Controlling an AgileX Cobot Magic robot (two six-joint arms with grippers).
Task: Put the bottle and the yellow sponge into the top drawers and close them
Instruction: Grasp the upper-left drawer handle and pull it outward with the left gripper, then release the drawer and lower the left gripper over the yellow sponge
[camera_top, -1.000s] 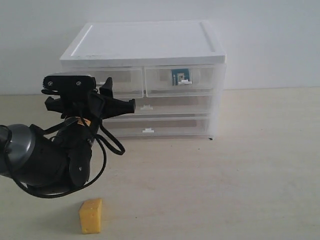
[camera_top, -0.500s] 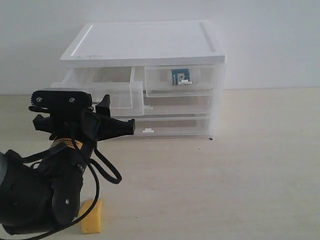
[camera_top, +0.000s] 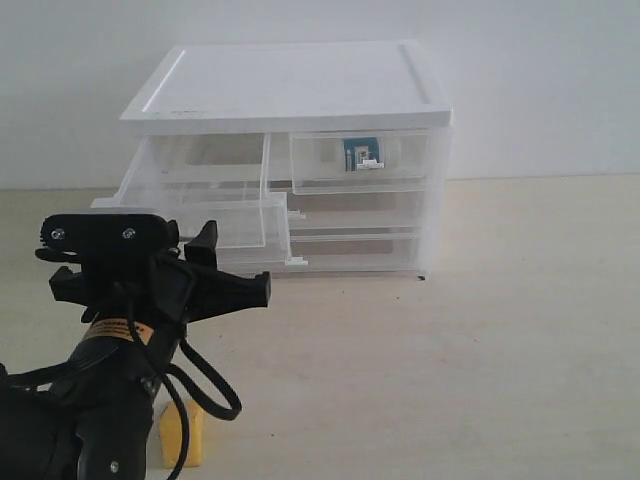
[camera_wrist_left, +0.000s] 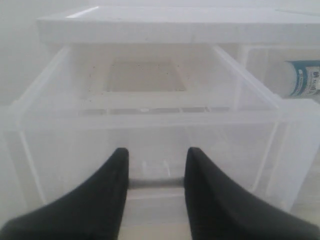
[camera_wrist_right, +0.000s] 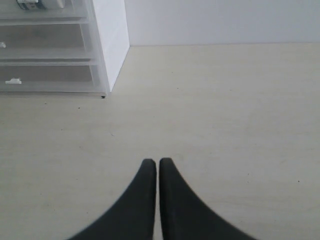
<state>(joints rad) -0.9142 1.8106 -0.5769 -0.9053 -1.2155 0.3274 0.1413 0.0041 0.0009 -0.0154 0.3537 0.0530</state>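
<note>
The white-topped cabinet (camera_top: 290, 85) stands at the back of the table. Its top left drawer (camera_top: 190, 215) is pulled well out and shows nothing inside (camera_wrist_left: 145, 75). My left gripper (camera_wrist_left: 156, 155) is shut on this drawer's handle at the front wall, and in the exterior view the gripper (camera_top: 207, 243) sits just under the drawer's front. The top right drawer (camera_top: 410, 160) is shut, with the bottle (camera_top: 361, 153) lying inside it (camera_wrist_left: 302, 80). The yellow sponge (camera_top: 185, 438) stands on the table at the front left, partly hidden behind my left arm. My right gripper (camera_wrist_right: 158, 162) is shut on nothing, well above bare table.
Two full-width clear drawers (camera_top: 350, 250) below are shut. The cabinet's right corner (camera_wrist_right: 107, 40) shows at the edge of the right wrist view. My left arm's black body and cables (camera_top: 110, 400) fill the front left corner beside the sponge.
My left gripper has drawn back toward the front, pulling the top left drawer from shut to well open. My arm now covers part of the sponge.
</note>
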